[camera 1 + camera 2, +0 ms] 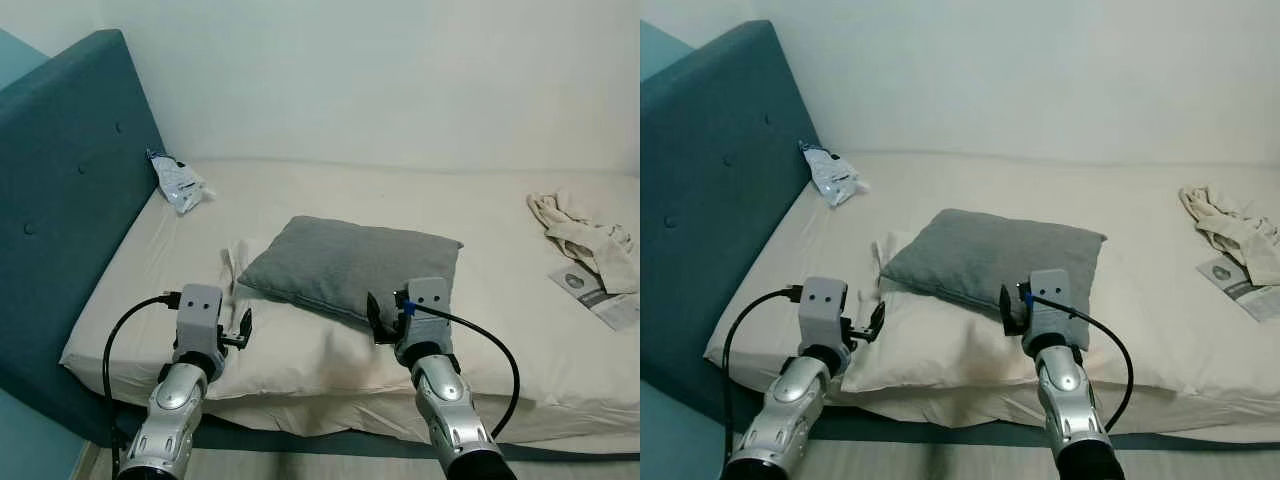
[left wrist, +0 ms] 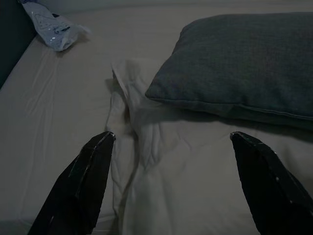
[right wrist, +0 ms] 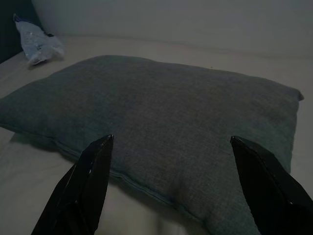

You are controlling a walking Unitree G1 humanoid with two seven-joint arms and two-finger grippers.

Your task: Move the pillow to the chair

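A grey pillow [image 1: 355, 265] lies on top of a cream pillow [image 1: 310, 350] near the front edge of the bed [image 1: 150, 250]. My right gripper [image 1: 385, 322] is open at the grey pillow's near edge, and in the right wrist view its two black fingers [image 3: 83, 188] straddle the pillow [image 3: 161, 117] just ahead. My left gripper [image 1: 243, 328] is open, lower and to the left, over the cream pillow's left end; in the left wrist view the grey pillow [image 2: 244, 63] lies ahead beyond its fingers [image 2: 83, 181].
A teal headboard [image 1: 60, 170] rises on the left. A crumpled plastic packet [image 1: 178, 182] lies near it. A cream cloth [image 1: 585, 235] and a printed leaflet [image 1: 600, 295] rest at the bed's right. A white wall stands behind the bed.
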